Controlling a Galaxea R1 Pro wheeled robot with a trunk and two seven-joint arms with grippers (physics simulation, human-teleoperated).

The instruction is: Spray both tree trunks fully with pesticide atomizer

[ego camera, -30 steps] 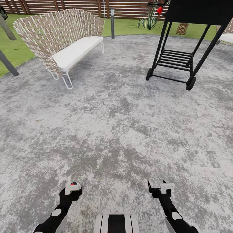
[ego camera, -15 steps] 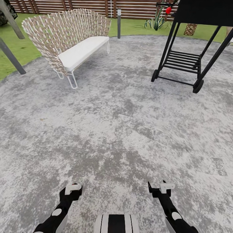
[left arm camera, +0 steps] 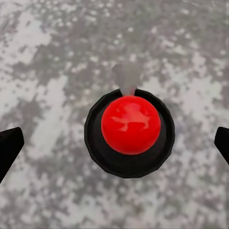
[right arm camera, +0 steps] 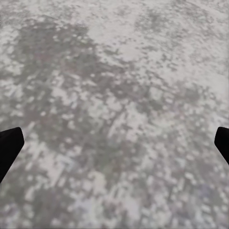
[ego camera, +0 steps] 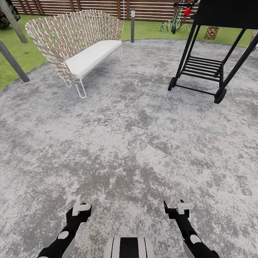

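Head view: grey mottled floor (ego camera: 129,143), woven bench (ego camera: 77,43) far left, black wheeled stand (ego camera: 211,53) far right, slat fence (ego camera: 107,6) behind. Left gripper (ego camera: 81,208) and right gripper (ego camera: 179,208) low over paving, possible atomizer under the left one.
Left wrist: fingertips (left arm camera: 9,148) spread wide, empty; red ball in black ring (left arm camera: 130,131) below.
Right wrist: fingertips (right arm camera: 9,145) spread, empty, above floor.

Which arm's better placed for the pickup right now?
Left, probably: left gripper, open, has a black, red-topped round object centred between its fingers; right gripper faces bare floor. Can't confirm what it is.
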